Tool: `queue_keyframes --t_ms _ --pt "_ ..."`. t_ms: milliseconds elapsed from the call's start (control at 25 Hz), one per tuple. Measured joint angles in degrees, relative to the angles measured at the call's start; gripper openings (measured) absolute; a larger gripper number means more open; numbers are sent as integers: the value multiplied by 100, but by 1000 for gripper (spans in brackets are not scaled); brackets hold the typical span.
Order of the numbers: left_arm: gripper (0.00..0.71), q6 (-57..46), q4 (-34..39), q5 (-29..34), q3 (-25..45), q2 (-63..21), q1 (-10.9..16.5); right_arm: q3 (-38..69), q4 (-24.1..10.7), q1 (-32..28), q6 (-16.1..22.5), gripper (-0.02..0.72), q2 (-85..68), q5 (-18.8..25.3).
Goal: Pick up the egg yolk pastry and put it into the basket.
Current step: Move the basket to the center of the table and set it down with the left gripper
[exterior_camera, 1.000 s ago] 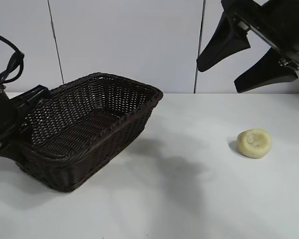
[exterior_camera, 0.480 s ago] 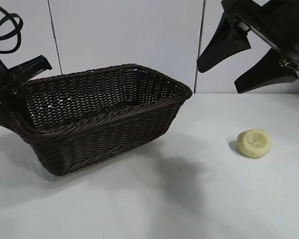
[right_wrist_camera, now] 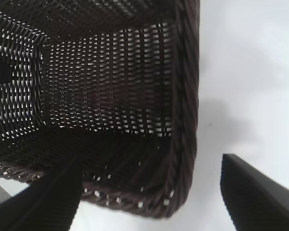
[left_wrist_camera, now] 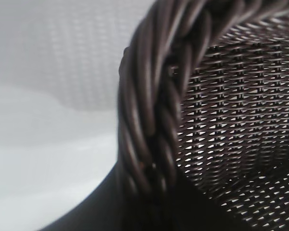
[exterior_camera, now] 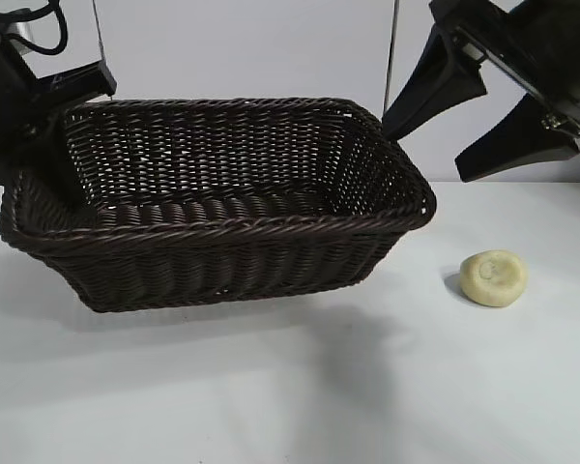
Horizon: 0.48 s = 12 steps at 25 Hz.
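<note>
Pastry [exterior_camera: 494, 278] looks soft, crumbly: take its sides lightly with your spread right gripper [exterior_camera: 483, 108]; left gripper [exterior_camera: 41, 145] clamps basket [exterior_camera: 222, 253] rim.

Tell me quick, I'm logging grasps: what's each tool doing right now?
Left tool: closed on the braided rim of the dark brown woven wicker basket.
Right tool: open, holding nothing, above the table.

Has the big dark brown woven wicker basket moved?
Yes. The dark brown woven wicker basket has swung round toward the unmoved pale yellow pastry.
</note>
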Motion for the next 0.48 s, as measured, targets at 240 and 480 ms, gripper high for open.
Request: queue_keyframes --t_ms 240,480 --pt "99 187 -255 -161 -76 426 0 0 0 0 0 567 0 0" --pt "99 192 -283 -270 -76 647 0 0 0 0 0 567 0 0"
